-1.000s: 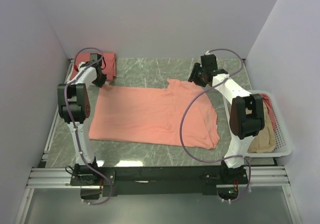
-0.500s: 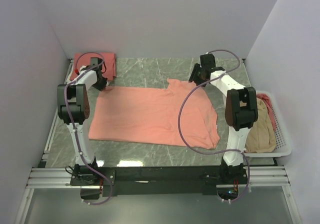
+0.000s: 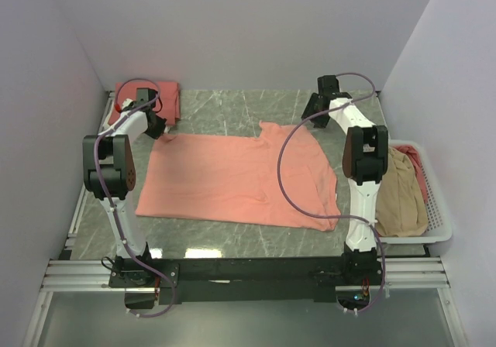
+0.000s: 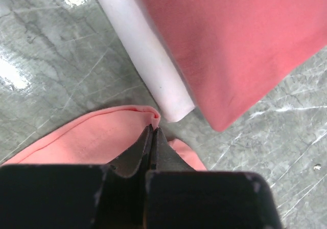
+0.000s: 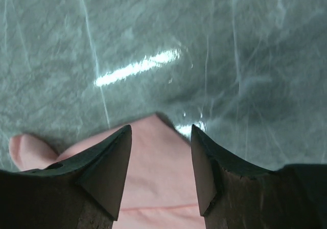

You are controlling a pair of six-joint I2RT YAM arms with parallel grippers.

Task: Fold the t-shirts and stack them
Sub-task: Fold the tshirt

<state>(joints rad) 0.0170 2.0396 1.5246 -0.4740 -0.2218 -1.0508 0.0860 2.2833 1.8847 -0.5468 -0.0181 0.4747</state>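
Salmon-pink t-shirt [image 3: 232, 180], overhead view: spread flat on the marble table [image 3: 232, 107]; tan shirt [image 3: 399, 200] heaped in the basket [image 3: 440, 225] at right.
Left gripper [image 4: 153, 133], left wrist view: pinched tight on the t-shirt's far-left corner.
Right gripper [image 5: 160, 132], right wrist view: fingers parted over the far-right corner, apparently holding nothing.

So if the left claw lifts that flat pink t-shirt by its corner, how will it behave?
Probably floppy: the pink t-shirt lies flat and its corner bunches in the shut left claw. It will likely drape and drag, since only one corner is held. It looks light, being thin cloth.
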